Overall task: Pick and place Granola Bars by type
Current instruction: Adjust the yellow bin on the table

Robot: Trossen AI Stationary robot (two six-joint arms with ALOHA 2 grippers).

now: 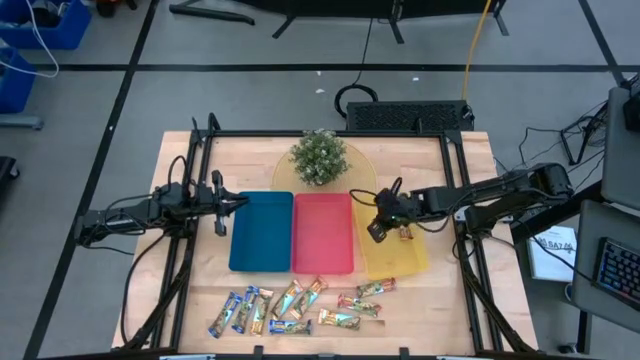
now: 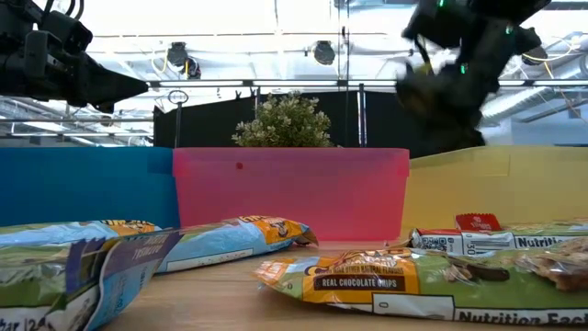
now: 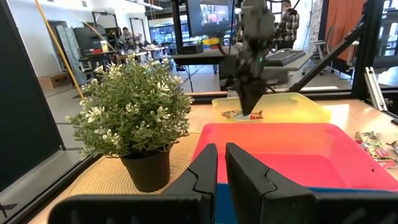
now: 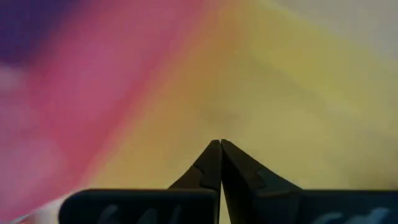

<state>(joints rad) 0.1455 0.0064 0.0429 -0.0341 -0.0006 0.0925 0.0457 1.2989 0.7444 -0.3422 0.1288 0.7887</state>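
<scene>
One granola bar (image 1: 405,233) in yellow tray (image 1: 415,262), beside clenched, empty right tool (image 1: 378,229).

Overhead, table-level, two wrist views — shared trays (image 1: 323,232)

The floor (image 1: 250,50) around the table was grey, crossed by dark lines. A blue bin (image 1: 45,22) stood at 1 corner, and a yellow cable (image 1: 478,40) ran across the floor. A keyboard (image 1: 617,268) lay on a side desk. Beyond the table, a screen (image 3: 211,12) glowed, desks (image 3: 112,56) stood along the room, and ceiling lights (image 2: 322,51) shone.
</scene>
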